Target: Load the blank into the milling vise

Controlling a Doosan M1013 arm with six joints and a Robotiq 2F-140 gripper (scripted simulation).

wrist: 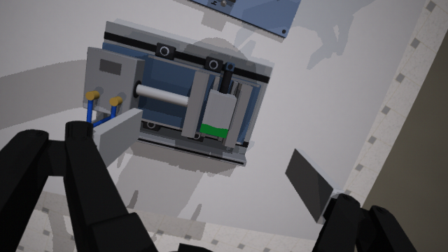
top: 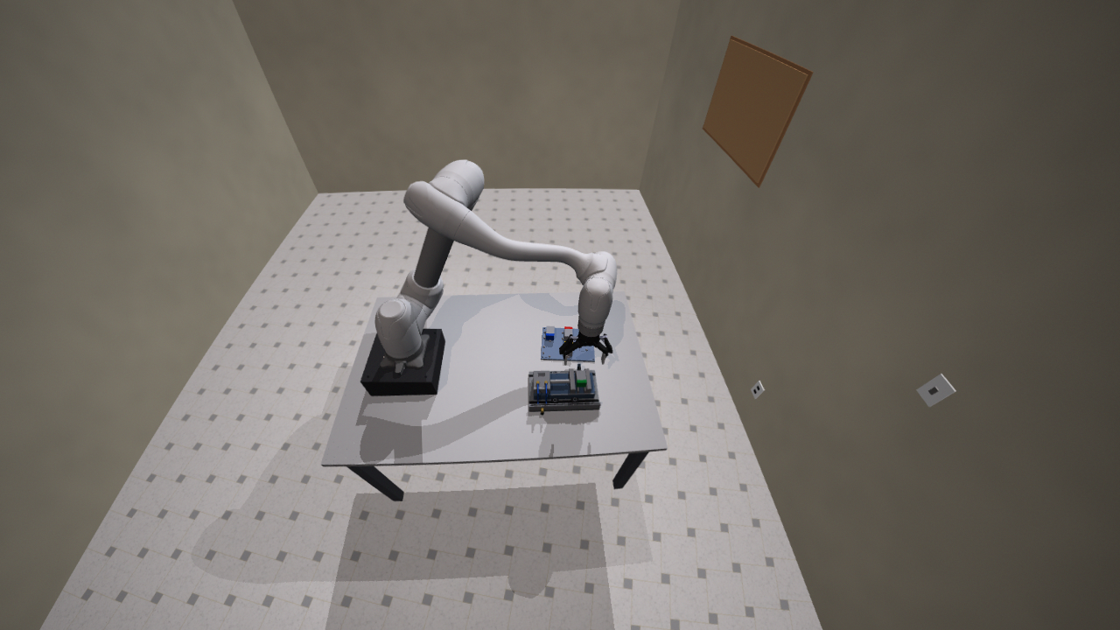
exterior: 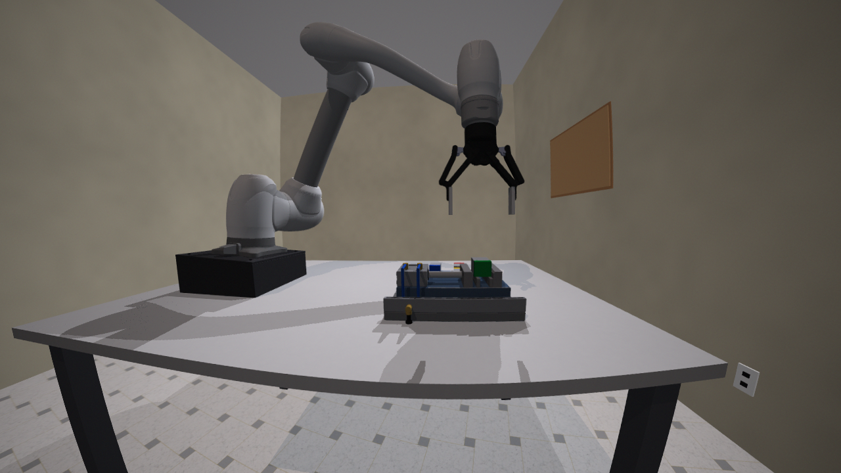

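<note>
The blank with the green end (top: pixel 581 382) (exterior: pixel 481 267) (wrist: pixel 220 108) sits between the vise jaws, its green end away from the work stop (wrist: pixel 227 80). Its top stands above the jaws. In the wrist view a narrow dark strip shows between it and the fixed jaw (wrist: pixel 239 115) near the stop; the exact gaps cannot be judged. The moving jaw (wrist: pixel 196 105) stands on its other side, with a gap. The low bars are mostly hidden under the blank. My gripper (top: pixel 585 359) (exterior: pixel 481 213) (wrist: pixel 218 143) is open and empty, high above the vise.
The infeed plate (top: pixel 552 352) (wrist: pixel 266 17) lies behind the vise. It bears a blue-ended blank (top: pixel 549 334) (exterior: pixel 434 267) and a red-ended blank (top: pixel 568 330); the gripper partly hides the plate in the top view. The hosed block (wrist: pixel 113 78) stands at the vise's left end.
</note>
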